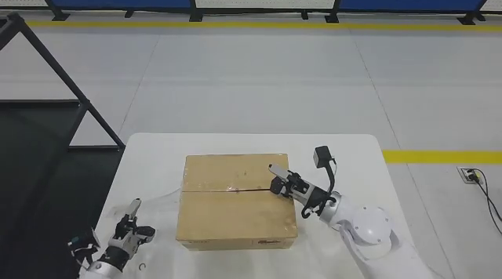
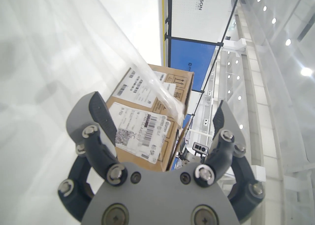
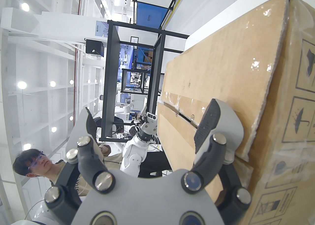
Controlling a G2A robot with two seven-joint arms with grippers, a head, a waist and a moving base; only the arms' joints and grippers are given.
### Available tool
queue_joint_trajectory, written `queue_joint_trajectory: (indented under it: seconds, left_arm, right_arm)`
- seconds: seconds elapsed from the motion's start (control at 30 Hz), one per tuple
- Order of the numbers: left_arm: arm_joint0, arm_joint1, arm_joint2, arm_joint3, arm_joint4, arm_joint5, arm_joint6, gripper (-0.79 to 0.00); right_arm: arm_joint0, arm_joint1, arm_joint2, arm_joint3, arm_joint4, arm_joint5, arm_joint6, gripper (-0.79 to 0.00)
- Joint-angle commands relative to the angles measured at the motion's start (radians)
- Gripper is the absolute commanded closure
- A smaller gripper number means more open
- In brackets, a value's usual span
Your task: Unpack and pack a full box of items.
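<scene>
Nearest you, by the near left corner of the table (image 1: 353, 153), you have the left gripper (image 2: 158, 103). Its pincer is released, with both fingers spread wide and nothing between them. In the top view it sits over the bare tabletop, well apart from the box (image 1: 235, 208) and off its left side. In its own wrist view it faces the box's left wall, where you can see several white shipping labels (image 2: 140, 132) stuck flat on the cardboard. A clear strip (image 2: 152, 80), which looks like film or tape, runs across that view and ends at the box's top edge.

Next out is the right gripper (image 3: 150, 107), at the right edge of the box. It is released too, and grasps nothing. One of its fingers (image 3: 209, 122) lies over the top of the box right beside the seam (image 1: 227, 190), and the other stands off in the air away from the cardboard. You cannot tell from these views whether the lower finger presses on the flap or sits just above it.

The box itself stands in the middle of the table, square to its edges. Both top flaps are folded down and meet along the seam, which runs left to right. At the right end, by the finger, the flap edge looks slightly raised.
</scene>
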Motion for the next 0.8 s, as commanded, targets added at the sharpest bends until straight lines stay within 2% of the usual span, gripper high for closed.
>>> queue_joint_trajectory:
  seconds: [0.0,0.17,0.33,0.47,0.63,0.77]
  left_arm:
    - [-0.051,-0.004,0.030,0.057,-0.012,-0.005,-0.002,-0.785]
    - [-0.173,-0.023,0.084,0.201,-0.131,-0.054,0.003,-0.785]
    - [-0.252,-0.040,0.119,0.295,-0.229,-0.092,0.014,-0.785]
    - [-0.289,-0.049,0.122,0.337,-0.281,-0.108,0.045,-0.785]
    - [-0.278,-0.057,0.098,0.313,-0.302,-0.171,0.140,-0.785]
    - [-0.231,-0.062,0.057,0.231,-0.315,-0.222,0.219,-0.785]
  right_arm:
    - [0.000,0.000,0.000,0.000,0.000,0.000,0.000,-0.785]
    - [0.000,0.000,0.000,0.000,0.000,0.000,0.000,-0.785]
    - [0.000,0.000,0.000,0.000,0.000,0.000,0.000,-0.785]
    - [0.000,0.000,0.000,0.000,0.000,0.000,0.000,-0.785]
    - [0.000,0.000,0.000,0.000,0.000,0.000,0.000,-0.785]
    - [0.000,0.000,0.000,0.000,0.000,0.000,0.000,-0.785]
